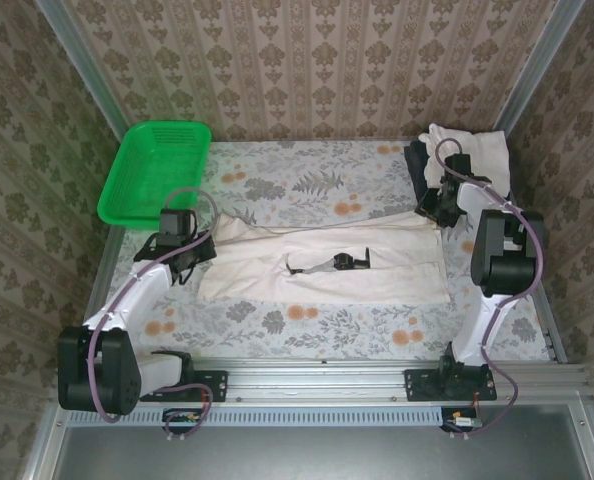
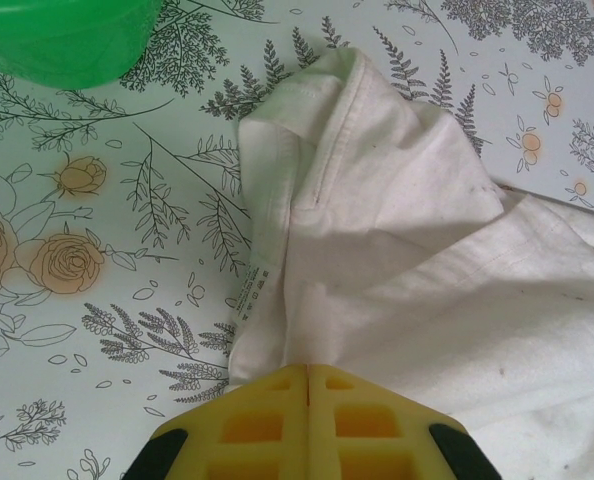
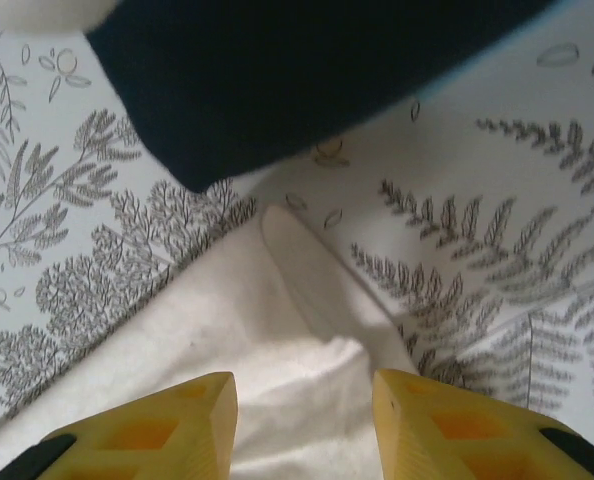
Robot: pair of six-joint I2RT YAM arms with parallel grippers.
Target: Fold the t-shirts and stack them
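A cream t-shirt lies folded into a long band across the middle of the table, with a small dark print on top. My left gripper is shut on a pinch of cloth at the t-shirt's left end, close to a white care label. In the top view, this left gripper sits at the band's left edge. My right gripper is open over the cream t-shirt's far right corner, a small pucker of cloth lying between its fingers. A dark navy folded t-shirt lies just beyond.
A green mesh basket stands at the back left, close to the left arm. At the back right, another cream t-shirt lies on the navy one, right behind my right gripper. Patterned walls close in three sides.
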